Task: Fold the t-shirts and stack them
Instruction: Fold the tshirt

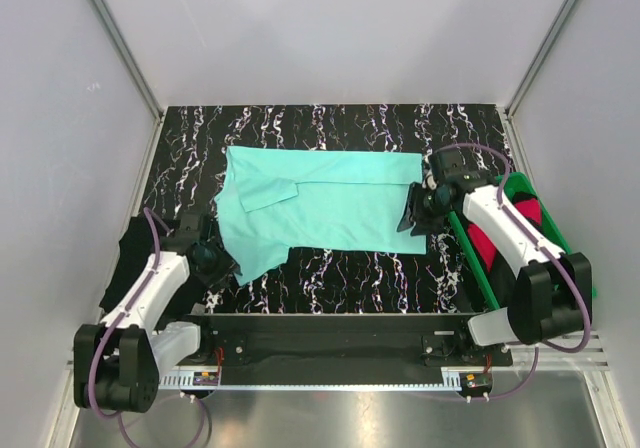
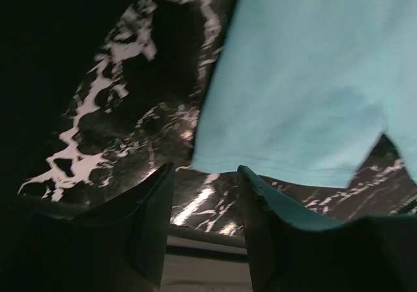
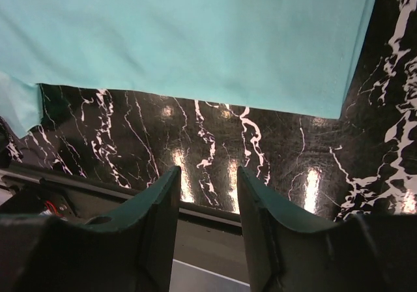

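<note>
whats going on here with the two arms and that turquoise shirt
The two arms are working on the turquoise t-shirt, which lies spread on the marbled mat with one sleeve folded in. The left gripper is at the shirt's near left corner and the right gripper is at its right edge. Both are open and hold nothing. A red-pink t-shirt lies in the green tray on the right.

Bare mat [image 1: 340, 273] nearside of turquoise t-shirt [image 1: 330, 203]; green tray [image 1: 475, 263] blocks right side.
</note>
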`<state>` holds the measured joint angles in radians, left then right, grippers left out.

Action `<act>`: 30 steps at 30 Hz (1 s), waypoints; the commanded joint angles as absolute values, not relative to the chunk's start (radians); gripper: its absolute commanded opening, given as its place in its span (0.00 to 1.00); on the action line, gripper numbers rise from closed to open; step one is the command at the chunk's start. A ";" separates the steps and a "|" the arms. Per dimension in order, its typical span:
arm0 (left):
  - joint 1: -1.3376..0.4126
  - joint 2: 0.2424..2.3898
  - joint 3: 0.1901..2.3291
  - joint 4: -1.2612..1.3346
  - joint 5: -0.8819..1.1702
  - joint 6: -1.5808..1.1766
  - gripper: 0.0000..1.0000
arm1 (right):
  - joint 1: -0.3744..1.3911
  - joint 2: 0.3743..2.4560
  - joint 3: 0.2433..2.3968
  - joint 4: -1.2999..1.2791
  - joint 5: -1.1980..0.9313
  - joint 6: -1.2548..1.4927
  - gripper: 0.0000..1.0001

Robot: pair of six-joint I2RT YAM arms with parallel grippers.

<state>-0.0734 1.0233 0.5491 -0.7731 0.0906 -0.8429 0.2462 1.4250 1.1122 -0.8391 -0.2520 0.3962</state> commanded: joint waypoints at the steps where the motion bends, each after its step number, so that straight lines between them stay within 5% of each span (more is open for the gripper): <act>1: -0.075 1.037 0.543 -0.765 0.037 -0.899 0.47 | 0.253 1.358 1.025 -0.787 -0.270 0.445 0.47; 16: -0.077 1.200 0.480 -0.609 0.077 -0.905 0.42 | 0.253 1.262 0.896 -0.793 -0.109 0.570 0.50; 24: -0.074 1.167 0.503 -0.598 0.107 -0.864 0.00 | 0.232 1.310 0.833 -0.743 -0.005 0.771 0.56; 30: -0.074 1.148 0.584 -0.621 0.130 -0.770 0.00 | 0.224 1.299 0.767 -0.652 0.118 0.922 0.53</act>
<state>-0.0734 1.1725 0.5285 -0.6353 0.1234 -0.8322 0.2325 1.3140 0.7921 -0.7277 0.0135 0.8055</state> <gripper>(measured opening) 0.009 0.538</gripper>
